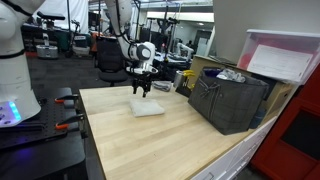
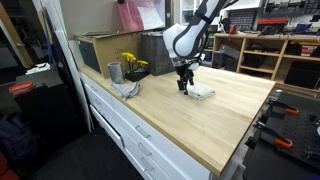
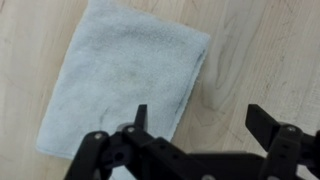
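Note:
A folded pale blue-white towel (image 3: pixel 125 85) lies flat on the light wooden table (image 3: pixel 255 50). It also shows in both exterior views (image 1: pixel 148 109) (image 2: pixel 202 93). My gripper (image 3: pixel 200 115) hangs just above the towel's edge with its fingers spread wide and nothing between them. One finger is over the towel's edge, the other over bare wood. In the exterior views the gripper (image 1: pixel 141 90) (image 2: pixel 185 85) points steeply down at the towel's near end.
A dark crate (image 1: pixel 228 100) with items inside stands on the table by a wall, with a box (image 1: pixel 282 55) behind it. A grey cup (image 2: pixel 114 72), yellow object (image 2: pixel 133 62) and crumpled cloth (image 2: pixel 127 90) sit near the table's edge. Clamps (image 1: pixel 62 100) lie on the side stand.

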{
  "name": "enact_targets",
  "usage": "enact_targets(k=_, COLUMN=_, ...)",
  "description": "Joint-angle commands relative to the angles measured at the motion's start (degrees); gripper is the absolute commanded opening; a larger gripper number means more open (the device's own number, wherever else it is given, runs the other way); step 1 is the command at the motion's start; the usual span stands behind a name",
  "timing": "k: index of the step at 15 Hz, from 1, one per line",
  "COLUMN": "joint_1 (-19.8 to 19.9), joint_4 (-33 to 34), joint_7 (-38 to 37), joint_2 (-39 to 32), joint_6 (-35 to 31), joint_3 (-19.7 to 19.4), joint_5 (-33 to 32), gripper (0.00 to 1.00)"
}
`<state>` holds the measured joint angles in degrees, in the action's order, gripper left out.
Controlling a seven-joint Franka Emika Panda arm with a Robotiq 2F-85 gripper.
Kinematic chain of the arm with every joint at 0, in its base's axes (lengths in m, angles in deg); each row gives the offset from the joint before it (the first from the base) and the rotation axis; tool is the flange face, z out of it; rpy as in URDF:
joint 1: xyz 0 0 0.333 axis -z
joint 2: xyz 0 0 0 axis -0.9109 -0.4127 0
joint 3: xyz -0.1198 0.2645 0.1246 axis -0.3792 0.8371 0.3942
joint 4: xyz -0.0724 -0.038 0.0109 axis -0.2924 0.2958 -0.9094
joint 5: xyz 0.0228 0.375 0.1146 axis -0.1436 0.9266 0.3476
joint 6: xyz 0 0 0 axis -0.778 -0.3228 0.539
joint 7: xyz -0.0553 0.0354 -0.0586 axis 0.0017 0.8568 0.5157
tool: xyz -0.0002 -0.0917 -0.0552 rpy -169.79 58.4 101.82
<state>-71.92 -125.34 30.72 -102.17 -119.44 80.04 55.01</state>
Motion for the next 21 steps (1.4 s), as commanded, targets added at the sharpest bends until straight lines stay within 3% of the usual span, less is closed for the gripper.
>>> enact_targets(k=1, joint_1=-0.64, joint_4=1.91, joint_7=-1.99, joint_2=-2.48, joint_6=-0.86, joint_3=-2.01, joint_5=-2.64, gripper=1.00)
enact_targets(k=2, joint_1=-0.70, joint_4=2.24, joint_7=-2.21, joint_2=-2.94, joint_6=-0.83, joint_3=-2.32, joint_5=-3.02, gripper=0.91)
enact_targets(k=3, joint_1=-0.66, joint_4=2.54, joint_7=-2.12, joint_2=-3.39, joint_6=-0.97, joint_3=-2.52, joint_5=-3.24, gripper=0.74)
enact_targets(k=12, joint_1=-0.33, joint_4=2.79, joint_7=-2.10, joint_2=-2.46, joint_6=-0.69, joint_3=-2.94, joint_5=-3.17, gripper=0.05)
enact_targets(k=14, joint_1=-0.11, joint_4=2.65, joint_7=-1.96, joint_2=-1.67, joint_6=-0.53, joint_3=-3.08, joint_5=-3.15, gripper=0.00)
enact_targets(k=21, joint_1=3.88, joint_4=-0.94, joint_7=-2.97, joint_2=4.97, joint_6=-0.12, joint_3=-5.99, joint_5=-1.49, gripper=0.01)
